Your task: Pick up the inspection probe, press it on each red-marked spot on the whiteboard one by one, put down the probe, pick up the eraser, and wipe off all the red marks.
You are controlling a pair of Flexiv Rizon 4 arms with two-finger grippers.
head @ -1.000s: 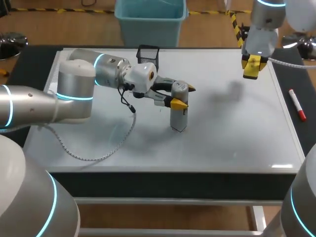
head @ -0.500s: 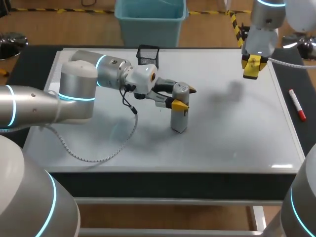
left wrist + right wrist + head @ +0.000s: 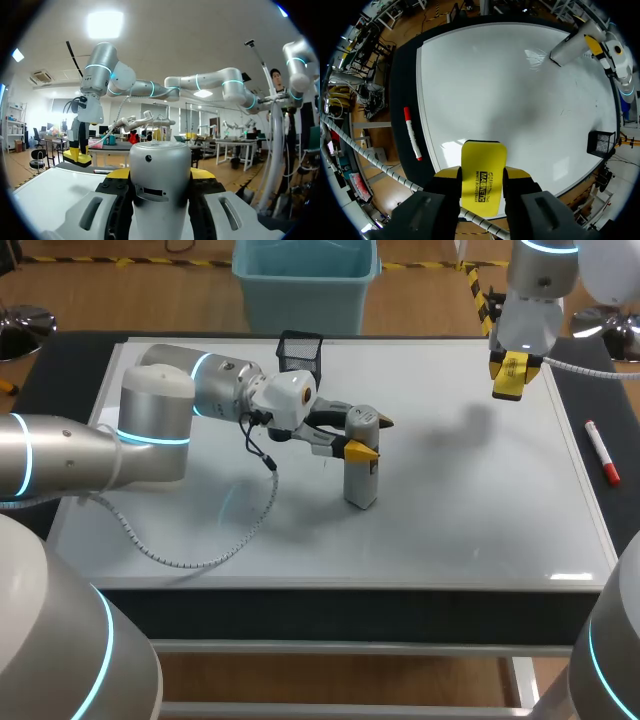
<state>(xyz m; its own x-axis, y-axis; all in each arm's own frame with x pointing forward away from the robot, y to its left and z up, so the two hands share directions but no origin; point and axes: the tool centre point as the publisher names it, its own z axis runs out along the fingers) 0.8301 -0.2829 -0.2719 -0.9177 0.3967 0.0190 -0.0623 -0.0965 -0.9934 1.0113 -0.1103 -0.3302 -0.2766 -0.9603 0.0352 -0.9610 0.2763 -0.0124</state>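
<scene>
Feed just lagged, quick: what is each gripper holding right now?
Left gripper: closed on the probe.
Right gripper: closed on the yellow eraser.

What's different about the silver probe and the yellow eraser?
The probe is silver and round; the eraser is yellow and flat. The probe stands upright, its end down at the whiteboard; the eraser hangs in the air above the board. Both are held: the probe by the left gripper, the eraser by the right gripper.

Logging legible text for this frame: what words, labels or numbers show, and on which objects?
Yellow eraser in the right end effector: black print, including "MAGNETIC" and "WHITE BOARD".
Probe, marker, whiteboard: no readable text.
</scene>
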